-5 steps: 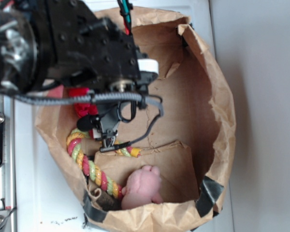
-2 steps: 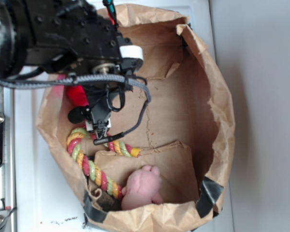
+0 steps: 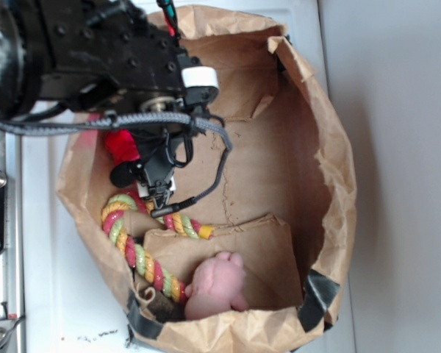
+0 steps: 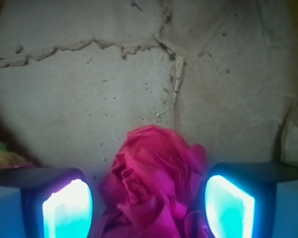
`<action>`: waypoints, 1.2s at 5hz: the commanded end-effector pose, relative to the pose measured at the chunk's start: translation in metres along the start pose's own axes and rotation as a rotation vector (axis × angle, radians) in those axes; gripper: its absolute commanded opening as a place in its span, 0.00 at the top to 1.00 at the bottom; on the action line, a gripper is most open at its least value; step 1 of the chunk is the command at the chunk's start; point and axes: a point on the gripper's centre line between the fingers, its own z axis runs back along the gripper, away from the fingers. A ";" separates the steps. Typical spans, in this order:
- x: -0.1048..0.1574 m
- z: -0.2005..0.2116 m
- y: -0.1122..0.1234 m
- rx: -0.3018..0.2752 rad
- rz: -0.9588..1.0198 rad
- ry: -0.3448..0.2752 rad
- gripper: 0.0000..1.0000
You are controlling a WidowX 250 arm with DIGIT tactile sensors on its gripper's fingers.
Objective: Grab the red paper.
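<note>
Reaching down into the paper bag (image 3: 331,154), arm angled from upper left; pincer (image 4: 148,203) spread wide, pads (image 4: 67,210) flanking the red paper (image 4: 154,183) on the bag floor, not clamped.

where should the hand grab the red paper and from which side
Pinch the red paper across its crumpled middle, coming straight down from above. In the wrist view it already sits between the two open fingers, with the bag floor flat behind it. The soft folds should likely compress under a squeeze from both sides. The rope toy lies beside it, so keep the fingers close in.
</note>
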 end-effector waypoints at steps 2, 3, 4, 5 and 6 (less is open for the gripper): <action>0.009 0.011 0.002 0.031 0.023 -0.063 1.00; 0.009 0.012 0.002 0.037 0.028 -0.067 1.00; 0.009 0.012 0.002 0.039 0.028 -0.071 1.00; 0.010 0.013 0.001 0.048 0.019 -0.078 1.00; 0.013 0.027 -0.005 0.056 -0.027 -0.103 1.00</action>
